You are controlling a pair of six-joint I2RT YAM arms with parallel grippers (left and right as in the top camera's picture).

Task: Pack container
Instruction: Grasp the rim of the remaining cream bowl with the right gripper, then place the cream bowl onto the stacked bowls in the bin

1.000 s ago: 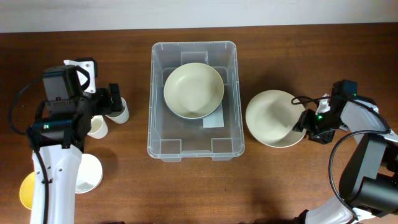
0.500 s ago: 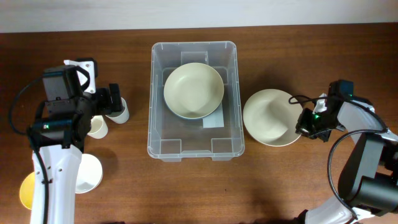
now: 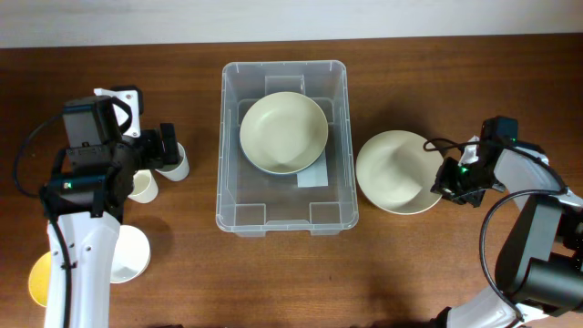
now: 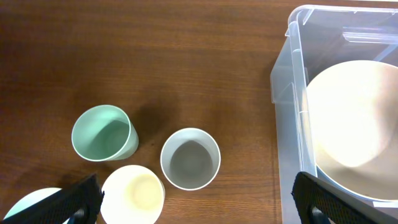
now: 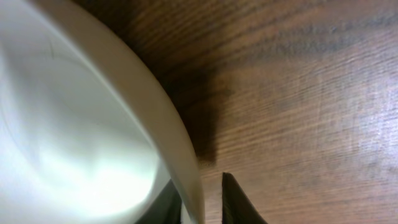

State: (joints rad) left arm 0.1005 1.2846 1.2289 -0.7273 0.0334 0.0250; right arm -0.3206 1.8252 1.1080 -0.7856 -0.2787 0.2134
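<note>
Pinching the near-right rim of the bowl (image 3: 393, 171) with my right gripper (image 3: 448, 185), container (image 3: 351, 182) just left, I fear this thin edge-hold slipping, dropping it against the wall.

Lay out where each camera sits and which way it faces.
Overhead: above the table, looking straight down at the container, packed bowl, loose bowl; both arms show.
Left wrist: on the left arm, looking down at three cups and the container wall; its spread fingers show.
Right wrist: close against the loose bowl's rim; its fingers straddle it.
Shared: overhead and left wrist both show the packed bowl.
</note>
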